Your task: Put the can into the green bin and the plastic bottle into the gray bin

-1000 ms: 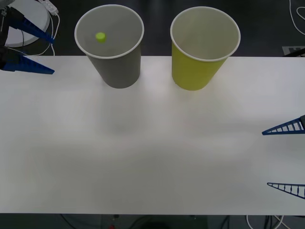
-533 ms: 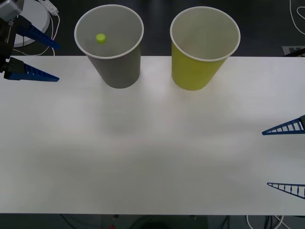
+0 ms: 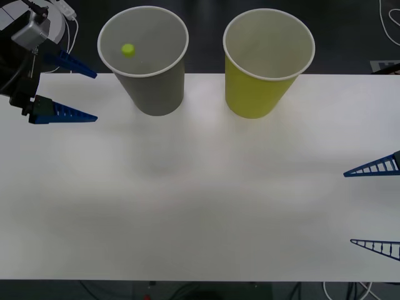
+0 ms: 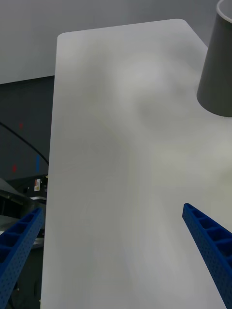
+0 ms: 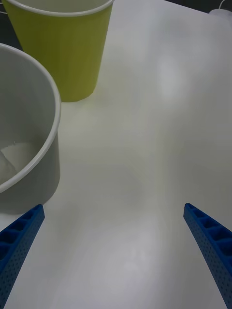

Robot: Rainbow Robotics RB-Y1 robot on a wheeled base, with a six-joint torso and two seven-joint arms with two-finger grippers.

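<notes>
With its fingers spread wide and holding nothing, my left gripper (image 3: 90, 95) has moved in over the counter (image 3: 200, 200) from the far left edge during the last second and now hangs just beside the gray bin (image 3: 153, 87). Inside that bin, the lime-green cap of the plastic bottle (image 3: 128, 49) shows against the white wall, having drifted only slightly, so I judge the bottle is already delivered and settling. Next to it stands the green bin (image 3: 259, 87), upright and close to its gray neighbour without touching; I cannot make out any can inside it or anywhere on the counter. My right gripper (image 3: 378, 206) waits at the counter's right edge, well apart from both bins, its fingers also open and empty, exactly where it was a second ago. From the left wrist view, both bins sit near one another ahead of the fingers. By my reading, the bottle half is done and the arm is moving in toward the gray bin.
</notes>
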